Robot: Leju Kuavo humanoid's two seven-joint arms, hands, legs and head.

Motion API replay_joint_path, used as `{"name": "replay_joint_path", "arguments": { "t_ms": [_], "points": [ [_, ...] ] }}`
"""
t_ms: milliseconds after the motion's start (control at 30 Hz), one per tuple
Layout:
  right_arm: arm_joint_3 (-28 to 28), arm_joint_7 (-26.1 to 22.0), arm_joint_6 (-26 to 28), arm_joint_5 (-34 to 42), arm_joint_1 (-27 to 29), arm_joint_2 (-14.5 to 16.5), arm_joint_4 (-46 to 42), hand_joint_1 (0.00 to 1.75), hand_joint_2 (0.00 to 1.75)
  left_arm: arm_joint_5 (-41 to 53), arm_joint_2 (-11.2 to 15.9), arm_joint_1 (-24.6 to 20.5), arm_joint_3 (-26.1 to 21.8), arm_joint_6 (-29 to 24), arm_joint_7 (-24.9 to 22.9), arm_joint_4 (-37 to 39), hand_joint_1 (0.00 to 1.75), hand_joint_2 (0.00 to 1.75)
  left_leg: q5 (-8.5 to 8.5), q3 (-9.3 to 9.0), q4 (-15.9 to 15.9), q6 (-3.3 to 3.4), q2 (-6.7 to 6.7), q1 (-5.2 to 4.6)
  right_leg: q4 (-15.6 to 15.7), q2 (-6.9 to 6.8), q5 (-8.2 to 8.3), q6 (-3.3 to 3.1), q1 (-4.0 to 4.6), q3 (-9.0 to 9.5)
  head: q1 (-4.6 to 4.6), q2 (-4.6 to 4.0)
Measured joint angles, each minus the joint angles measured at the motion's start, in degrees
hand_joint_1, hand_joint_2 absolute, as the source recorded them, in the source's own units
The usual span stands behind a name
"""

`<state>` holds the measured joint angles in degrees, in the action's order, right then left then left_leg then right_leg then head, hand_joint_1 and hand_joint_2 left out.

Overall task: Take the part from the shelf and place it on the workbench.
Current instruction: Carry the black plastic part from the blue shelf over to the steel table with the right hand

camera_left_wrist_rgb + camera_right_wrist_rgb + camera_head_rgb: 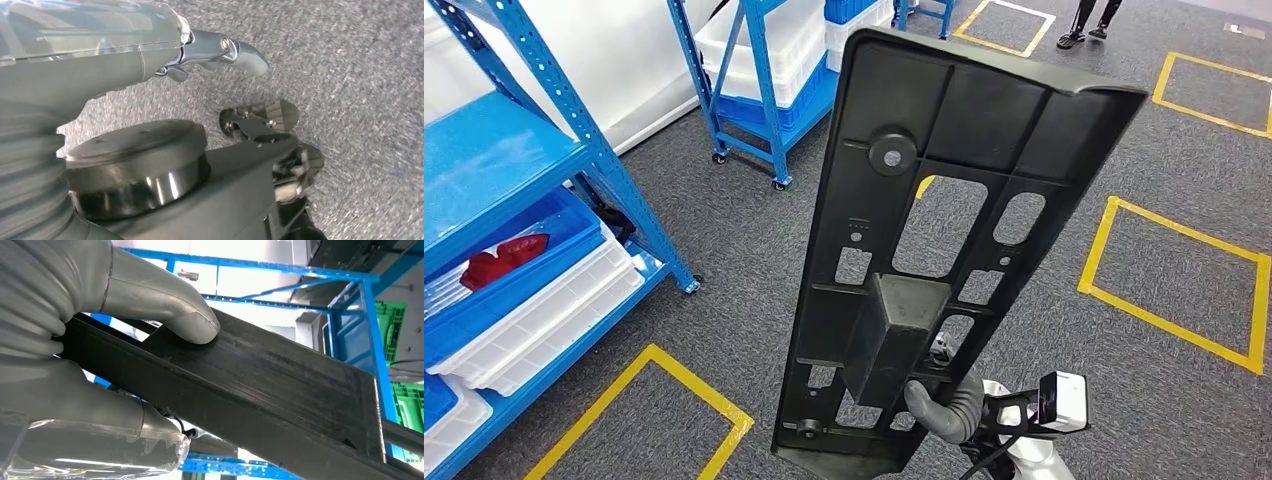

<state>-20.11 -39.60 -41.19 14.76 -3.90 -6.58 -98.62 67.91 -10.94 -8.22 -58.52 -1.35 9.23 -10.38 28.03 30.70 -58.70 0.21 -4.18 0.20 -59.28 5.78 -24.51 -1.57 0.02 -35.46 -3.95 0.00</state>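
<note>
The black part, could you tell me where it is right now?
Head view centre: the black part is held upright over the carpet by the right hand, with the blue shelf on the left.

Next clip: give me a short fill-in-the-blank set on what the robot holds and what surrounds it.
1. The black plastic part is held by the robot's ____ hand.
2. The shelving rack beside the robot is painted ____.
3. The squares taped on the carpet are ____.
4. In the shelf's blue bin lies a ____ object.

Missing words: right; blue; yellow; red

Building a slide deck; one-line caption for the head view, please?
Right robot hand holds a long black plastic part upright over grey carpet, blue shelf alongside.
</note>
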Motion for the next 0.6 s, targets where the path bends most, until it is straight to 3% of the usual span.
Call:
{"name": "replay_joint_path", "arguments": {
  "t_ms": [33, 100, 167, 233, 300, 333, 367, 433, 500, 533, 600],
  "points": [
    [0.0, 0.0, 0.0, 0.0, -0.1, 0.0, 0.0, 1.75, 1.75, 0.0, 0.0, 0.0, 0.0, 0.0, -0.1, 0.0, 0.0, 1.75, 0.08, -0.23, 0.8, 0.06, -0.33, -0.07, 0.0, 0.58, 0.2, 0.35, -0.18, -0.24, 0.0, 0.0],
    [0.0, 0.0, 0.0, 0.1, -0.1, -0.1, 0.0, 1.75, 1.75, 0.0, 0.0, -0.1, 0.0, 0.0, -0.2, 0.0, 0.0, 1.75, -0.36, -0.47, 1.5, 0.14, 0.77, -0.04, 0.2, 1.54, 0.56, 1.09, -0.47, -0.6, -0.01, 0.0],
    [0.0, 0.0, 0.0, 0.2, -0.2, -0.1, -0.1, 1.75, 1.75, 0.0, -0.1, -0.1, 0.0, 0.0, -0.2, 0.0, 0.0, 1.75, -1.05, -0.88, 2.5, 0.53, 2.2, 0.21, -1.6, -0.24, -0.73, 1.64, -0.26, -1.59, 0.0, 0.0],
    [0.0, 0.0, -0.1, 0.4, -0.4, -0.1, -0.1, 1.75, 1.75, 0.0, -0.1, 0.0, 0.0, 0.0, -0.3, 0.0, 0.0, 1.75, -1.34, -1.02, 3.0, 0.85, 3.81, 0.19, -7.7, -3.54, -4.26, 2.11, -0.24, -4.49, 0.01, 0.0],
    [-0.1, 0.0, -0.2, 0.7, -0.4, -0.2, 0.1, 1.75, 1.75, -0.2, -0.1, 0.3, 0.0, -0.1, -0.5, 0.0, 0.0, 1.75, -1.25, -0.92, 3.0, 0.92, 5.55, 0.06, -14.3, -4.99, -6.96, 2.69, -0.75, -7.54, 0.0, 0.0],
    [-0.1, 0.0, -0.2, 0.8, -0.4, -0.2, 0.2, 1.75, 1.75, -0.2, -0.1, 0.4, 0.0, -0.1, -0.6, 0.0, 0.0, 1.75, -1.16, -0.91, 2.9, 0.85, 6.35, 0.05, -15.3, -5.33, -6.9, 2.99, -1.06, -7.86, 0.0, 0.0],
    [-0.1, 0.0, -0.3, 0.9, -0.4, -0.2, 0.3, 1.75, 1.75, -0.3, -0.1, 0.4, 0.0, -0.2, -0.6, 0.0, 0.0, 1.75, -1.02, -0.91, 2.8, 0.7, 7.08, 0.1, -13.9, -5.69, -5.82, 3.25, -1.35, -6.95, 0.0, 0.0],
    [-0.1, 0.0, -0.6, 1.0, -0.6, -0.2, 0.5, 1.75, 1.75, -0.5, -0.1, 0.4, 0.0, -0.3, -0.6, 0.0, 0.0, 1.75, -0.52, -0.99, 2.3, 0.16, 8.23, 0.21, -6.4, -7.42, -2.72, 3.56, -1.69, -2.66, 0.0, 0.0],
    [-0.1, 0.0, -0.8, 1.2, -0.9, -0.3, 0.6, 1.75, 1.75, -0.5, -0.1, 0.4, 0.0, -0.3, -0.6, 0.0, 0.0, 1.75, 0.09, -0.96, 1.6, -0.57, 9.07, 0.03, -1.0, -9.0, -1.38, 3.07, -1.45, 0.29, 0.0, 0.0],
    [-0.1, 0.0, -0.9, 1.3, -1.0, -0.3, 0.6, 1.75, 1.75, -0.6, -0.1, 0.4, 0.0, -0.3, -0.7, 0.0, 0.0, 1.75, 0.29, -0.97, 1.4, -0.93, 9.47, -0.07, -0.3, -9.21, -1.55, 2.63, -1.2, 0.58, 0.01, 0.0],
    [-0.1, 0.0, -0.9, 1.5, -1.2, -0.3, 0.7, 1.75, 1.75, -0.6, -0.1, 0.4, 0.0, -0.4, -0.7, 0.0, 0.0, 1.75, 0.51, -1.15, 1.4, -1.54, 10.2, -0.04, -0.4, -8.12, -1.49, 1.75, -0.96, 0.35, 0.0, 0.0]
  ]
}}
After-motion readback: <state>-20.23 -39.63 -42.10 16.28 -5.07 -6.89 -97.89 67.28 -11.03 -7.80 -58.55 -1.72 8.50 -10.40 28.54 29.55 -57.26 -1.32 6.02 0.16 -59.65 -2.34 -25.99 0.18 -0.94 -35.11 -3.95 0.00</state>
